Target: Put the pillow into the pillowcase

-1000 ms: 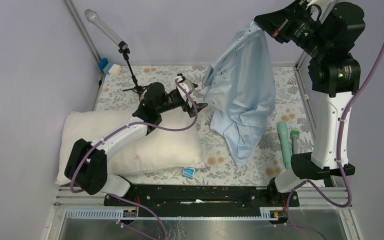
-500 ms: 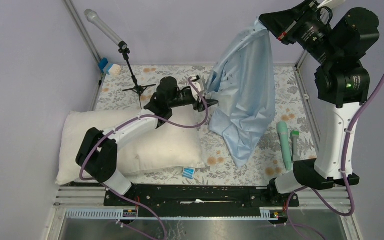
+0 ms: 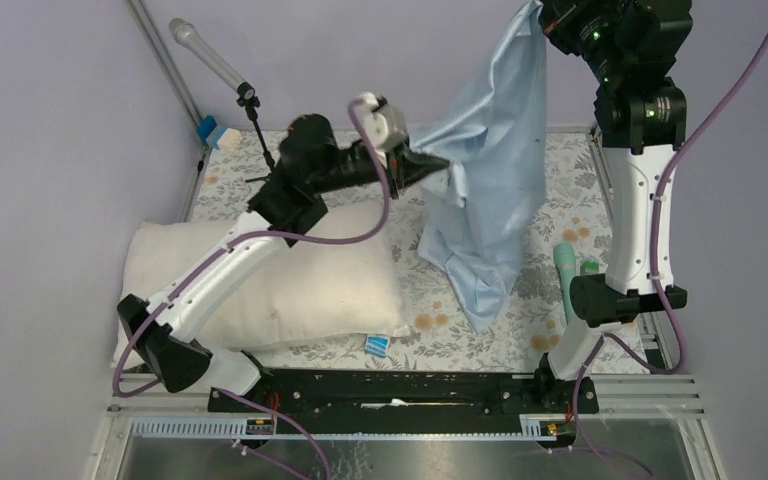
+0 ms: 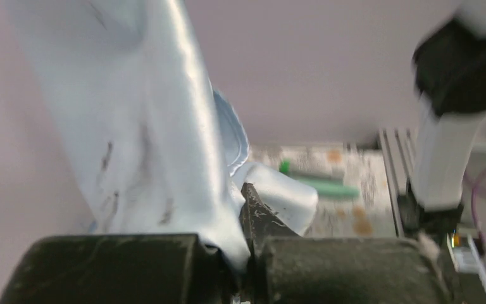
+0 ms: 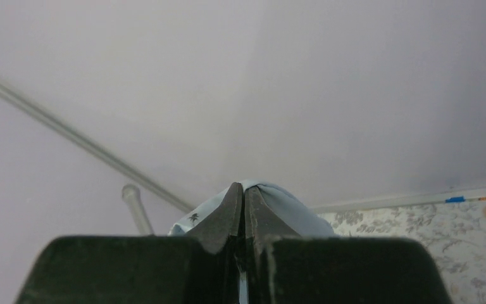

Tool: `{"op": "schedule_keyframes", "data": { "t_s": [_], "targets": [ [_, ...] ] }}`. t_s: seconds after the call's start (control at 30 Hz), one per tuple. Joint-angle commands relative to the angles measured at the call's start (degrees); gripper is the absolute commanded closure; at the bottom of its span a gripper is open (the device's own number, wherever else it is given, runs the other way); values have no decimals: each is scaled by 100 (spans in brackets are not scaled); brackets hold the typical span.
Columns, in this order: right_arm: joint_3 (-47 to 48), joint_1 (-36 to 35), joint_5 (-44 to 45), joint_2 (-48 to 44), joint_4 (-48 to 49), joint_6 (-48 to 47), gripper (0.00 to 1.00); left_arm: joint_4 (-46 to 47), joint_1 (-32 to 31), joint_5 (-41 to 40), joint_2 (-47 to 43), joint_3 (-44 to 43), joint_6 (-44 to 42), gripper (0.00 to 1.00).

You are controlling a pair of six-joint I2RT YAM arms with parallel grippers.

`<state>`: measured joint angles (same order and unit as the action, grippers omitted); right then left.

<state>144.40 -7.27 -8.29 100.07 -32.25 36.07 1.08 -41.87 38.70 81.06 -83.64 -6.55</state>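
pillow (image 3: pixel 300 290): lying left, plump, soft | left gripper (image 3: pixel 438 166): clamped on pillowcase (image 3: pixel 495 190) side edge | pillowcase: hanging mid-air, thin, floppy, light; likely best held at opening hem | right gripper (image 5: pixel 240 193): pinched shut on top corner

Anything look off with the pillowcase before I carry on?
The pillowcase hangs bunched between the left gripper and right gripper, its lower end crumpled on the table. Dark specks mark the fabric; stain or print is unclear.
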Motion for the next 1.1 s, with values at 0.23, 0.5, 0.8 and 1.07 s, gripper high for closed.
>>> {"op": "schedule_keyframes", "data": {
  "t_s": [0.23, 0.5, 0.8, 1.07],
  "targets": [
    [330, 143, 1968, 789, 3110, 163, 100, 991, -139, -212, 1792, -3979, 3091, 100],
    [779, 596, 2556, 1342, 4793, 713, 100, 1917, -792, -620, 3394, -5663, 3521, 100],
    [1153, 996, 1858, 1658, 5339, 1569, 100, 1873, -988, -1641, 3396, -6219, 3757, 100],
    [669, -3, 262, 2186, 4560, 1886, 100, 680, -733, -4288, 592, -2442, 4220, 100]
  ]
}}
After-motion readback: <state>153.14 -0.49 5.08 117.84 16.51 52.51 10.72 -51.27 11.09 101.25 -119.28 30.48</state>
